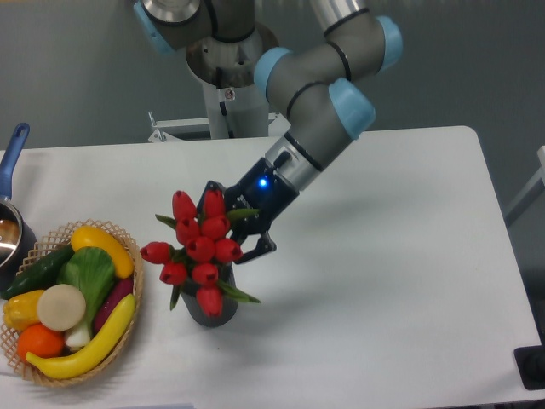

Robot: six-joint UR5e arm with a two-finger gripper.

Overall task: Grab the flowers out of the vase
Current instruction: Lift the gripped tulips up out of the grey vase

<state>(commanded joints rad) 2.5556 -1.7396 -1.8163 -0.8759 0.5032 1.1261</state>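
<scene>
Scene: your UR5e reaches in from far right, tool (232,228) buried in the flowers (197,250).
Tool: fingers flank the bunch's right side; grasping or not, can't tell, buds hide the stems between them.
Flowers: stems sit in the vase (209,307), near-left on desk (383,281).
Key relation: stems run roughly vertical, so lift straight up w/o tipping vase.

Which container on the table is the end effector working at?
The vase, the dark cylinder holding the flowers. The end effector sits against that bunch. The woven basket and blue-handled pot lie apart, far left.
</scene>
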